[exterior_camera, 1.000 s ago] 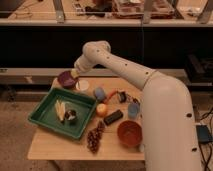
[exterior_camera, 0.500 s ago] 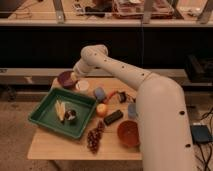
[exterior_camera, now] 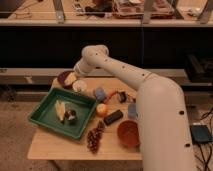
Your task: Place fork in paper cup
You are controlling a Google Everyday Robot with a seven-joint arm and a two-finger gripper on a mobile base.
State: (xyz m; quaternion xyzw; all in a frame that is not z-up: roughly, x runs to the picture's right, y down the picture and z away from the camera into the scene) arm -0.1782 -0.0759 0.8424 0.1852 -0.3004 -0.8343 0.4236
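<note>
The arm (exterior_camera: 145,95) has barely moved its wrist since the earlier frame, so the pincer (exterior_camera: 71,78) still hangs over the purple bowl (exterior_camera: 63,77), just beside the paper cup (exterior_camera: 79,86). Next to the green tray (exterior_camera: 47,120), the cup stands upright behind it, and the pincer is spread wide, but I cannot make out the fork. To do this step well, I judge the pincer should centre over the cup's narrow mouth, tines pointing down, before letting go.
</note>
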